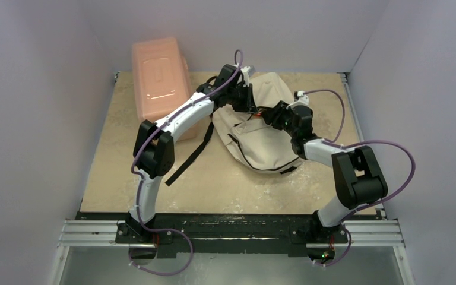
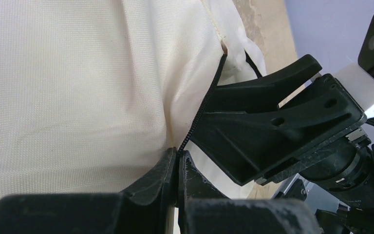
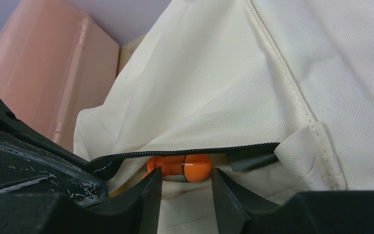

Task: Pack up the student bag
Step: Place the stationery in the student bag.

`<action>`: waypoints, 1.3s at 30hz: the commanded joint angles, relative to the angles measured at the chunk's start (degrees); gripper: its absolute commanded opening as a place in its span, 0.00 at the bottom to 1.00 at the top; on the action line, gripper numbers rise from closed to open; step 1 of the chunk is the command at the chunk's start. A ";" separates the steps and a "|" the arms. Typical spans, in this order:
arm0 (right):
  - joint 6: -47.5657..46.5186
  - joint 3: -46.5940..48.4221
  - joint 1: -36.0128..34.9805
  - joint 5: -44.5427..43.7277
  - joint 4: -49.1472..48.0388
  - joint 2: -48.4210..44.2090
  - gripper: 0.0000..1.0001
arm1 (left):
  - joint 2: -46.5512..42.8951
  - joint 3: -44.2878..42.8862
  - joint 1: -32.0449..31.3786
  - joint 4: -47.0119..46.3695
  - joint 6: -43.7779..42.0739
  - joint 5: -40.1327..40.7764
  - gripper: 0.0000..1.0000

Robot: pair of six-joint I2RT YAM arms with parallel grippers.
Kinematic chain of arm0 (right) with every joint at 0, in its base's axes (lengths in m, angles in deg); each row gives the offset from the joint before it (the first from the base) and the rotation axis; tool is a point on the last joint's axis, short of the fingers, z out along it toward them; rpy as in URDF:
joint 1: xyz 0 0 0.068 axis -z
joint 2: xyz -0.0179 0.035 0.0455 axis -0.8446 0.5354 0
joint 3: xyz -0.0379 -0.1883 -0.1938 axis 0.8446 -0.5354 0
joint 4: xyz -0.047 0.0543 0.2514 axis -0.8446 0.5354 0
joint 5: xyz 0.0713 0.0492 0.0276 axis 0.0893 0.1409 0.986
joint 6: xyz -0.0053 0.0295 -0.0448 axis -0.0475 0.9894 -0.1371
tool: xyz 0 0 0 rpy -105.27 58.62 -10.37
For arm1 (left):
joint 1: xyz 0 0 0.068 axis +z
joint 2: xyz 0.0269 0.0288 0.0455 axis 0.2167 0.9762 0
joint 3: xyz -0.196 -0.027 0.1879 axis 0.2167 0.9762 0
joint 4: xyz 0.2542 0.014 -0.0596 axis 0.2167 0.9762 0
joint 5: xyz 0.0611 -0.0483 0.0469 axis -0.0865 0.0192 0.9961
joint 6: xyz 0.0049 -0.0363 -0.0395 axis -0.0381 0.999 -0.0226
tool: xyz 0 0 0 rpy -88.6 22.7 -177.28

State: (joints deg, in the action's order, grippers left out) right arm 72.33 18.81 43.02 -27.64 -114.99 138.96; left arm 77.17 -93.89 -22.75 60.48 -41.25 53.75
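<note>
A rigid pink rectangular plastic box (image 1: 159,76) with a moulded lid lies at 11 o'clock on the beige marbled tabletop (image 1: 214,184), its long axis running roughly 12 to 6. An aluminium rail (image 1: 89,233) spans the 6 o'clock edge. Lilac walls (image 1: 35,89) enclose the other three sides.

Orange object (image 3: 180,165) under student bag (image 3: 224,87) zipper, just beyond parted right gripper (image 3: 186,178)

Two arms, left arm (image 1: 178,116) and right arm (image 1: 320,148): white link shells between bulky black joint housings. Purple cable (image 1: 386,142) looped loosely along each. Black bases (image 1: 133,228) on a silver slotted rail (image 1: 89,233). Matte black gripper fingers (image 3: 141,204), edges scuffed pale. White wrist camera (image 2: 370,92), dark face with two lenses.
</note>
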 commanded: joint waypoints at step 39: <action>-16.58 10.15 3.23 2.11 28.94 -14.24 0.87 | -9.22 1.26 -0.05 15.10 -3.10 4.38 0.59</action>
State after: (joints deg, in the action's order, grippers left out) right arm 70.45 24.01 47.65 -26.29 -91.73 127.64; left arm 79.14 -94.64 -22.62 65.51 -42.91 56.02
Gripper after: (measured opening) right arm 0.782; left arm 0.552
